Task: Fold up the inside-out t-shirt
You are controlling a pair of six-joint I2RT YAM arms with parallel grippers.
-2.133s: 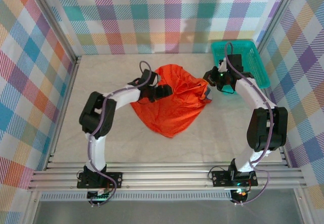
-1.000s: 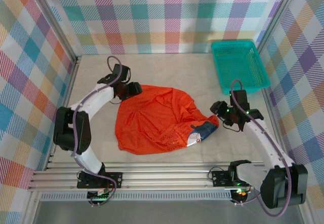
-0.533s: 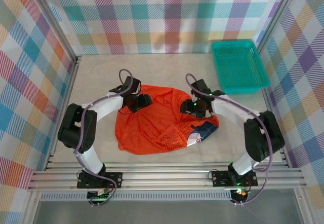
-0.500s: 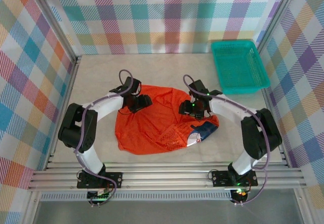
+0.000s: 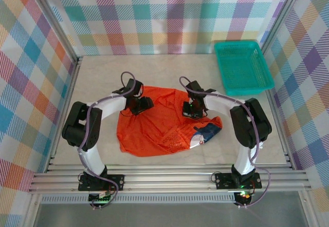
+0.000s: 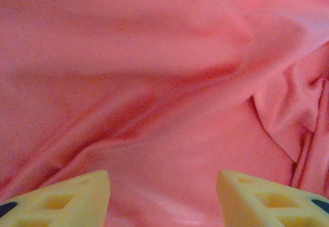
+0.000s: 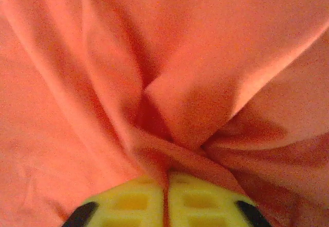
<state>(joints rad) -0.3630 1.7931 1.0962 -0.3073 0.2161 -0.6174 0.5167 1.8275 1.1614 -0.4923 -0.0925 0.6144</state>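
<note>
Though rumpled, t-shirt (image 5: pixel 154 129) within right tool (image 7: pixel 165 185)

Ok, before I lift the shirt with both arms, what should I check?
1. Right fingers shut on a fold of the t-shirt: ok.
2. Left fingers gripping cloth: not ok, open over the shirt, nothing pinched.
3. T-shirt lying flat: not ok, bunched and creased.
4. Which part of the shirt each arm is over, hem or shoulder: cannot tell.
5. Teal basket apart from the shirt: ok.
</note>
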